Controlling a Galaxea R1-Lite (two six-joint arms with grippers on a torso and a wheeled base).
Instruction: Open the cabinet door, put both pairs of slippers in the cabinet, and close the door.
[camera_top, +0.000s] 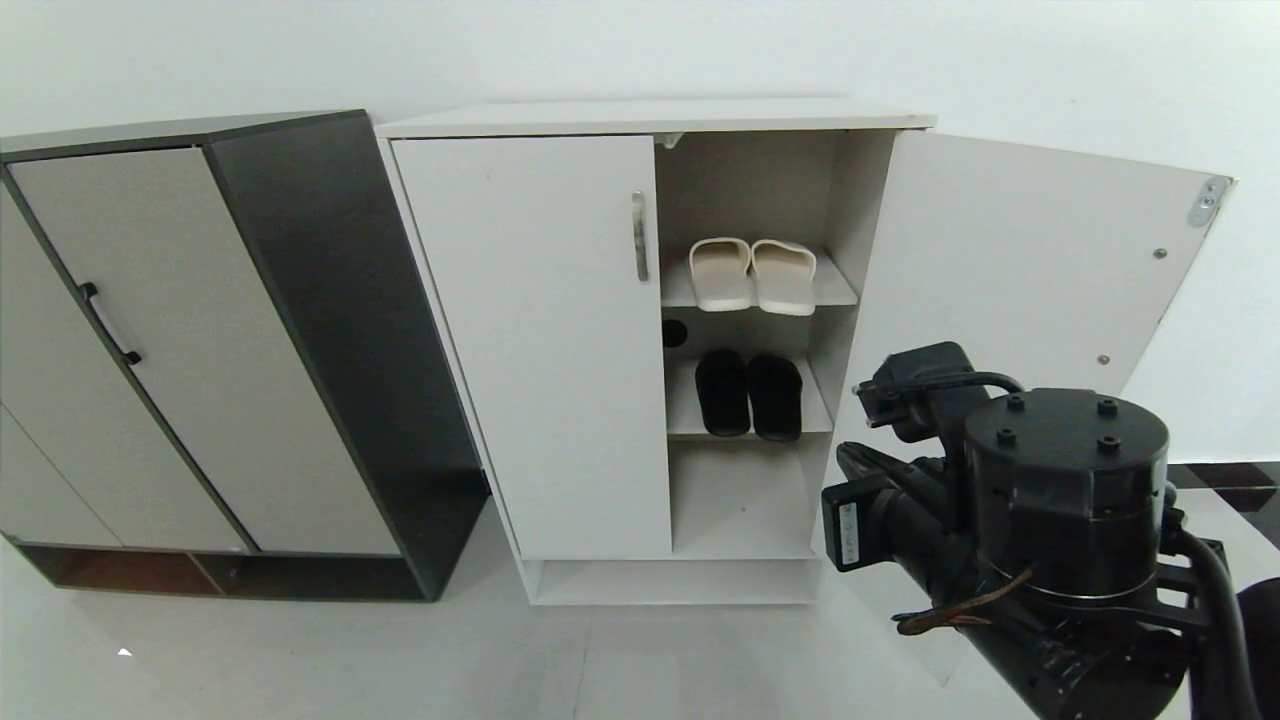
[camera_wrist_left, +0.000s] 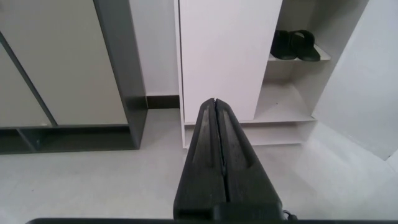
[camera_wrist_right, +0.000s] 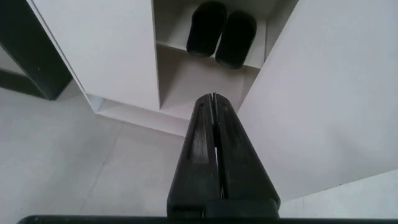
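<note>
The white cabinet (camera_top: 650, 118) stands on the floor (camera_top: 500, 660) against the wall. Its right door (camera_top: 1020, 260) is swung wide open to the right, so the inner face is turned to the camera. Its left door (camera_top: 530, 340) is closed, with a metal handle (camera_top: 639, 236) upright near its inner edge.

Both pairs are inside the cabinet. The beige slippers (camera_top: 752, 275) lie side by side on the upper shelf (camera_top: 840, 292), touching each other. The black slippers (camera_top: 748, 395) lie side by side on the middle shelf (camera_top: 815, 410), directly below the beige pair. Under them is the bottom compartment (camera_top: 740, 500).

To the left of the white cabinet, just beside it and turned at an angle, stands a dark cabinet (camera_top: 330, 330) with pale doors (these are closed).

The left tool (camera_wrist_left: 215, 109) has its two fingers pressed together with nothing between them. It hangs above the floor and points toward the lower part of the closed left door.

The right tool (camera_wrist_right: 213, 99) also has its fingers pressed together and holds nothing. It is above the floor, near the inner face of the open door, and it points toward the bottom compartment. In the head view the right arm (camera_top: 1060, 500) is low at the right, in front of the open door.
</note>
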